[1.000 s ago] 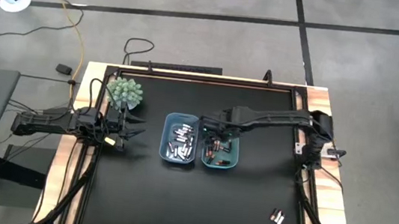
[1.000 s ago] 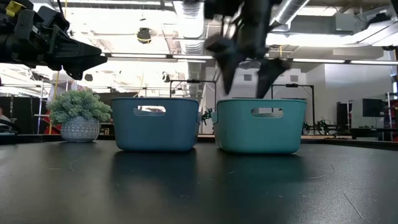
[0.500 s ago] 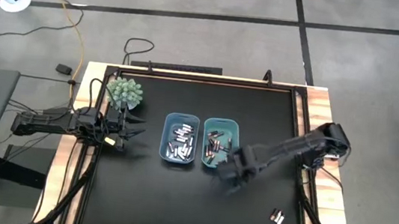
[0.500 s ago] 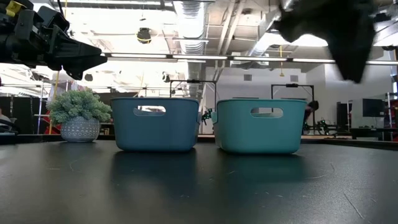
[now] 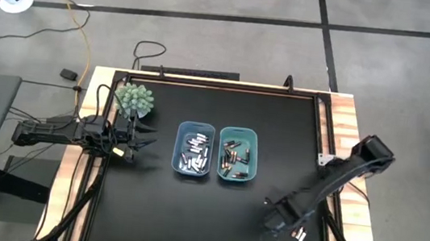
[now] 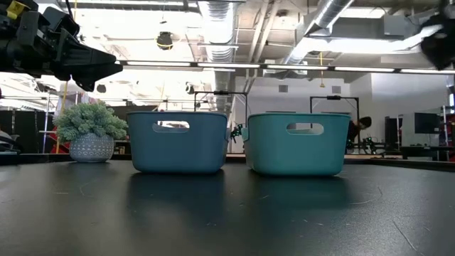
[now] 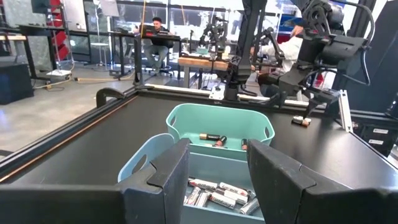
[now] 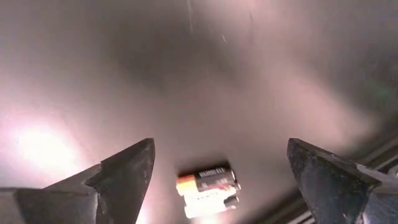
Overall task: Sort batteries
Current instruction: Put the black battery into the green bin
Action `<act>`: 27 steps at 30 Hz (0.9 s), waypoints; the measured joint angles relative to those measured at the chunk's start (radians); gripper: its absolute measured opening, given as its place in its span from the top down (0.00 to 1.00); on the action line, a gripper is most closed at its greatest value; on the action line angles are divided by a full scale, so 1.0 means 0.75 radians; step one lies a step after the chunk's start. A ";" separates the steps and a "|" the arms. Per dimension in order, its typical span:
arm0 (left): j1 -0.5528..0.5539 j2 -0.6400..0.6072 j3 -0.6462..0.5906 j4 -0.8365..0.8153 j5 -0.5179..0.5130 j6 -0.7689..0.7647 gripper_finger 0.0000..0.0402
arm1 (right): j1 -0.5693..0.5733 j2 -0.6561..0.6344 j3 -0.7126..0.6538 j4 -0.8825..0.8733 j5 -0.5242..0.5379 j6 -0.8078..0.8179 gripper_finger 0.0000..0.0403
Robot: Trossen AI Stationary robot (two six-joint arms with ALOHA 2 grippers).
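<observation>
Right gripper hangs over the tabletop near its right front corner, fingers spread wide, nothing held. Three loose batteries lie side by side on the mat, touching each other, just ahead of the open fingers and between their lines; no contact with either finger. One of the three is dark with a copper end, the other two pale.

Remaining batteries sit in two bins at mid-table: silvery ones in the blue bin, dark copper-ended ones in the teal bin.

Left gripper waits near the left edge, beside a potted plant, fingers apart and empty.
</observation>
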 joint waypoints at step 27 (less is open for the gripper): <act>0.000 0.000 0.000 -0.001 0.000 -0.002 0.61 | 0.196 0.077 -0.160 0.275 -0.183 0.012 0.05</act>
